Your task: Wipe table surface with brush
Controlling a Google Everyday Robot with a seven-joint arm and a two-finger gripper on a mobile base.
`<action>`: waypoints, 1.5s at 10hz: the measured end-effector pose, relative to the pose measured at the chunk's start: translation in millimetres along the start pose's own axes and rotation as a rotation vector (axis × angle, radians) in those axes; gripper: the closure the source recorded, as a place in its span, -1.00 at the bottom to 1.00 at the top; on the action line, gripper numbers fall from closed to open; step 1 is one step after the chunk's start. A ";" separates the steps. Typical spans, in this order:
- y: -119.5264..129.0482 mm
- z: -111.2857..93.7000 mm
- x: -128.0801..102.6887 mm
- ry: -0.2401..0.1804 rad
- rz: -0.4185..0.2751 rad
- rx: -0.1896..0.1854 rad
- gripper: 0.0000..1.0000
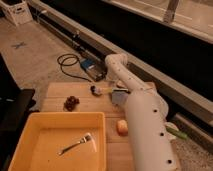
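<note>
White-handled brush in the clenched claw — bristles down on the table surface.

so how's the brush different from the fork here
The white-handled, dark-headed brush lies on the wooden table surface, shut in the robot's hand; the silver metal fork lies loose inside the yellow plastic tub. Both are slim-handled tools lying flat.

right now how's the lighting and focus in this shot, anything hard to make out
Camera view: dim, warm light and soft overall; the yellow tub is the brightest thing, the strip behind the table is near black. The hand sits at the table's far edge, shut on the brush, both blurred. The dark clump is too soft to identify; the fork reads clearly.
</note>
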 end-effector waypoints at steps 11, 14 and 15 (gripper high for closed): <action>106.5 -20.4 -44.6 -0.045 -0.091 0.005 0.82; 92.5 -21.5 -43.3 -0.008 -0.104 0.028 0.82; 87.5 -18.7 -43.5 0.003 -0.107 0.030 0.82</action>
